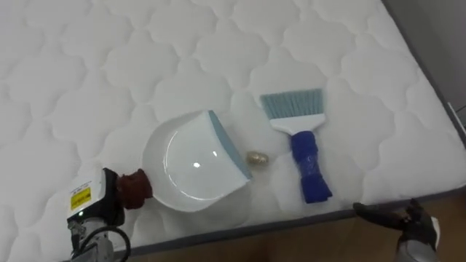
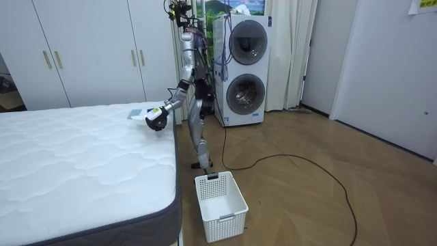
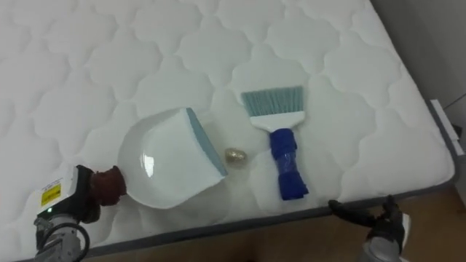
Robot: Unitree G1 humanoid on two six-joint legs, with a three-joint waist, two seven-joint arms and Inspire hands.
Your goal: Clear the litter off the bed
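Observation:
A white dustpan with a grey-blue lip lies on the white quilted mattress near its front edge. My left hand is curled round its dark red handle. A small crumpled golden ball rests just right of the pan's lip. Right of that lies a brush with a blue handle, white head and teal bristles pointing away from me. My right hand hangs off the bed's edge at the lower right, its fingers straight, holding nothing. In the room view I stand at the bed's side with the dustpan over the mattress.
The mattress edge runs along the right and front. In the room view a white plastic basket stands on the wooden floor by the bed's corner. Stacked washing machines and white wardrobes stand behind me.

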